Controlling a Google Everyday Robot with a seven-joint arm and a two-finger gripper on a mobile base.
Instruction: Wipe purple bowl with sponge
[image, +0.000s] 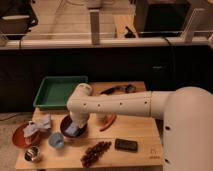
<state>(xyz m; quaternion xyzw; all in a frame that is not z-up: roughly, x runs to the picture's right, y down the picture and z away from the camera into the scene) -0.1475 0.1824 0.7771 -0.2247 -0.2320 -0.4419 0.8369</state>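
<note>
The purple bowl (67, 131) sits on the wooden table (145, 131), left of centre. A pale blue sponge (72, 130) lies inside it. My white arm reaches across from the right and bends down into the bowl. My gripper (76, 123) is at the sponge, inside the bowl's rim, mostly hidden by the wrist.
A green tray (56, 91) stands at the back left. A red plate (21, 137) with a crumpled cloth (39, 123) is at the left. A blue cup (56, 141) and a metal cup (32, 153) stand in front. Grapes (96, 151), a black block (126, 145), a red chili (108, 123) and dark utensils (119, 89) lie to the right.
</note>
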